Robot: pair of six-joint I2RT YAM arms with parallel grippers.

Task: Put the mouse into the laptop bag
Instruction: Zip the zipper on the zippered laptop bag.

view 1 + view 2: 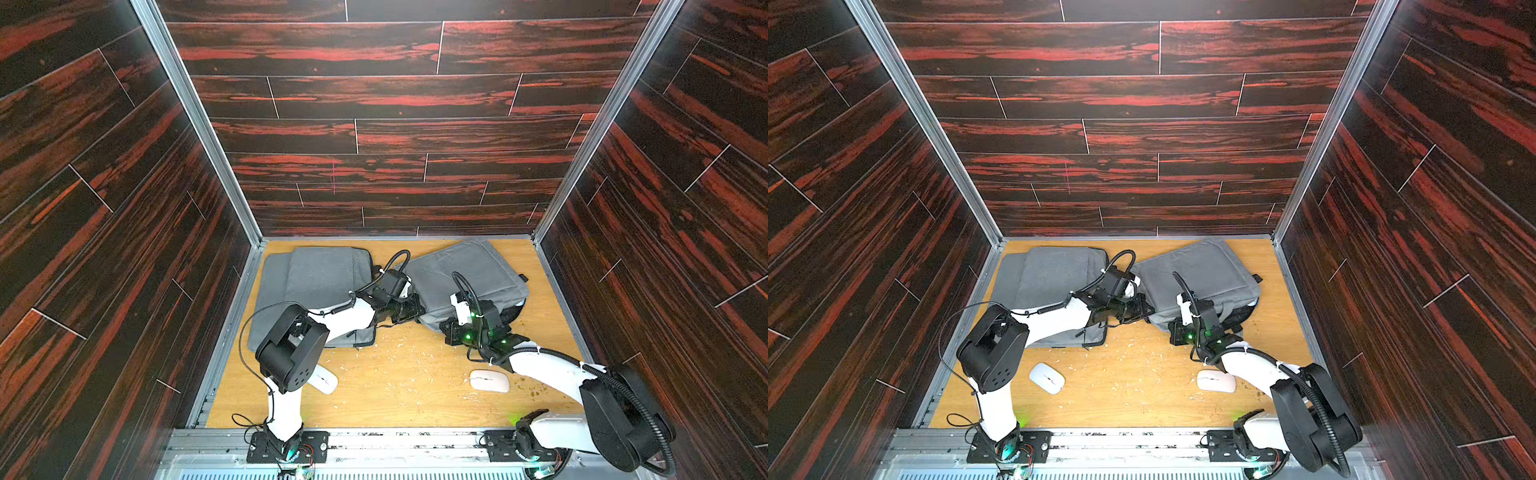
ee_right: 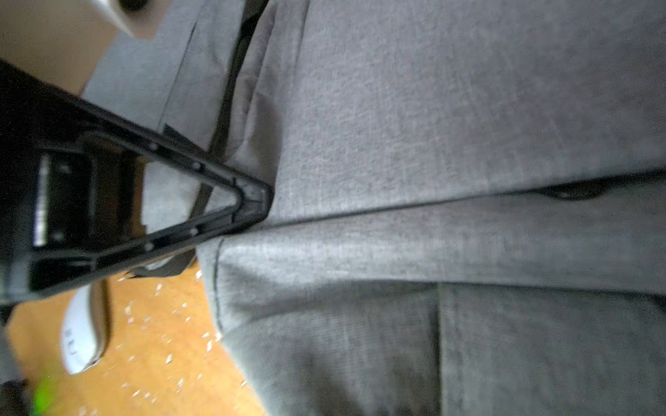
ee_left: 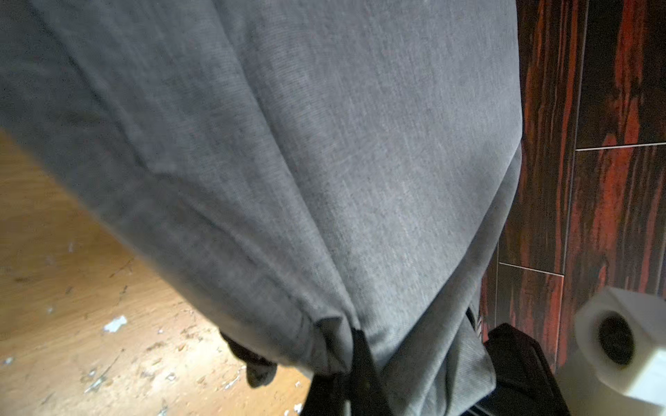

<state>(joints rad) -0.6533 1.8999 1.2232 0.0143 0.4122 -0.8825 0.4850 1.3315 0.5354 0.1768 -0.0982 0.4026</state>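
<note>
Both arms reach for the same gray laptop bag [image 1: 461, 270]. The left fingers [image 1: 419, 311] are pinched tight on the bag's corner. In the left wrist view the cloth bunches up to a point right where they bite. The right fingers [image 2: 265, 201] are squeezed together too, nipping the cloth at a seam on the bag's near edge, close beside the left fingers. A long fold runs away from their tips. I think it is the lip of a pocket.

Why hold the bag in two spots? My guess is that one pinch keeps the soft bag from sliding while the other pulls the lip up, so a hole opens for a mouse.

No fingers hold a mouse, and I see none in the bag. A pinkish mouse [image 1: 489, 381] lies on the counter [image 1: 395, 390], much nearer me than the right fingers and close to that arm. A white mouse [image 1: 1046, 377] lies much nearer me than the left fingers, by that arm's elbow. I cannot tell which one is meant to go in.

A second gray bag [image 1: 320, 274] lies flat on the other side of the left fingers, with no fingers on it.

One pair of fingers will likely have to let go to fetch a mouse, and then the soft lip may flop shut.
</note>
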